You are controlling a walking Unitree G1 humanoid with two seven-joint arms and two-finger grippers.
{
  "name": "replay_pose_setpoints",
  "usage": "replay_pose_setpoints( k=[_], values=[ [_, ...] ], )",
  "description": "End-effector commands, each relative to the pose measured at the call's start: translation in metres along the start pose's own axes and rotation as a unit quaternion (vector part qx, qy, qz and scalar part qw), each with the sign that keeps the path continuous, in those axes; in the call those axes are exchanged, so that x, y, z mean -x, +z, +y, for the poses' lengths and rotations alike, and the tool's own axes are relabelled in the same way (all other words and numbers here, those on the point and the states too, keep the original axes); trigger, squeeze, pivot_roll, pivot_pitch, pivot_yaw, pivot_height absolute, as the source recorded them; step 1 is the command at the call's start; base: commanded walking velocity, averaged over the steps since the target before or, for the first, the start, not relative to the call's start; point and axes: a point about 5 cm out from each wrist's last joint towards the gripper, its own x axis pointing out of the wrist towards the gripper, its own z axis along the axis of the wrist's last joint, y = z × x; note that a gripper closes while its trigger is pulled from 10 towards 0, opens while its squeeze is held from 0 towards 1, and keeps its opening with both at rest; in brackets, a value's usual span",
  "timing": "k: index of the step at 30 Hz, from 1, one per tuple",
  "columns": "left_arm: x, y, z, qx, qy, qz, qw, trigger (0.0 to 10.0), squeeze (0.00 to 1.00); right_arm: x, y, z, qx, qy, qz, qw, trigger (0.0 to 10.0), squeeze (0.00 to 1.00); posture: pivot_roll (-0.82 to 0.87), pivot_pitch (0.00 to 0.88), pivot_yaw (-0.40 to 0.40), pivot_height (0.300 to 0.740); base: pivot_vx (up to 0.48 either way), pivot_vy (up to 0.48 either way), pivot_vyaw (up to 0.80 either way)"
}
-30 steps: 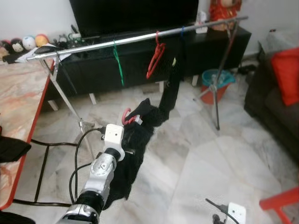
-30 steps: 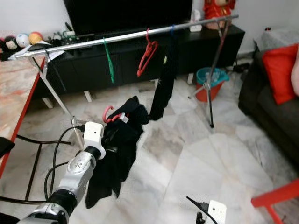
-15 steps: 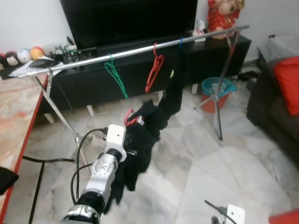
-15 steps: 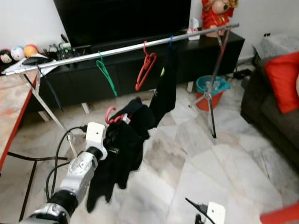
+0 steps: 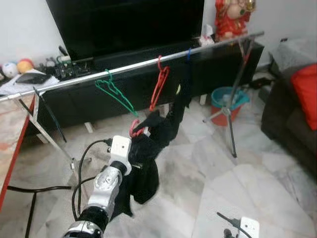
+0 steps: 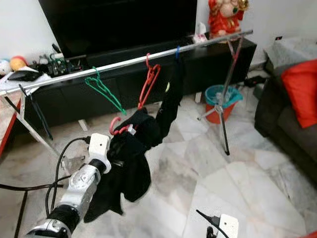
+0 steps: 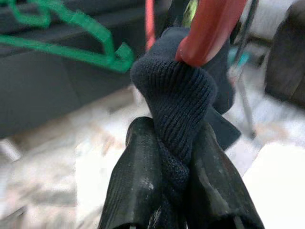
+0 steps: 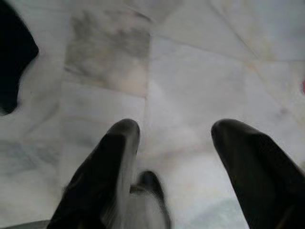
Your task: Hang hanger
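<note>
The left gripper (image 7: 174,157) pinches a black garment (image 7: 176,105) carried on a red hanger (image 7: 209,28), held up just below the metal rail (image 5: 148,62). Beyond it hang a green hanger (image 5: 115,94) and another red hanger (image 5: 159,87). The right gripper (image 8: 174,152) hangs spread over the marble floor (image 8: 190,57).

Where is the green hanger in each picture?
Left eye view: the green hanger hangs on the silver rail, left of the red hanger.
Right eye view: it hangs on the same rail, again left of the red hanger.
Left wrist view: it is a blurred green shape behind the black garment that the left tool pinches.
Right wrist view: not in it.
Shared landmark: the red hanger beside it.
</note>
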Motion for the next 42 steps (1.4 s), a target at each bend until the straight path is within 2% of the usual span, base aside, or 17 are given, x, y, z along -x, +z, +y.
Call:
replay_pose_setpoints(
  k=[1,12,19,25,32,42],
  values=[
    [0.0001,0.0004,-0.003,-0.018,-0.019,0.0,1.0,10.0,0.0,0.0027,-0.0095,-0.0044,0.006,-0.003,0.015,1.0,10.0,0.0,-0.22,0.0,0.069,0.74,0.0,0.0,0.0],
    [0.007,-0.0092,-0.0011,-0.033,-0.031,0.021,0.999,10.0,0.0,0.0023,-0.0087,-0.0044,0.01,0.0,0.016,1.0,10.0,0.0,-0.22,0.0,0.066,0.74,0.0,0.0,0.0],
    [0.003,-0.0085,-0.0099,-0.029,-0.022,0.021,0.999,10.0,0.0,0.0023,-0.0086,-0.0039,0.011,0.002,0.016,1.0,10.0,0.0,-0.23,0.0,0.069,0.74,0.0,0.0,0.0],
    [0.0009,-0.0056,-0.0089,-0.015,-0.001,0.014,1.0,10.0,0.0,0.0024,-0.009,-0.0032,0.008,0.003,0.016,1.0,10.0,0.0,-0.23,0.0,0.07,0.74,0.0,0.0,0.0],
    [0.0007,-0.0053,-0.0076,-0.018,0.004,0.014,1.0,10.0,0.0,0.0024,-0.0092,-0.0025,0.009,0.007,0.017,1.0,10.0,0.0,-0.23,0.0,0.073,0.74,0.0,0.0,0.0],
    [0.0018,-0.0088,-0.0088,-0.02,0.009,0.022,1.0,10.0,0.0,0.0024,-0.0097,-0.003,0.011,0.009,0.019,1.0,10.0,0.0,-0.23,0.0,0.071,0.74,0.288,0.0,0.0]
  ],
)
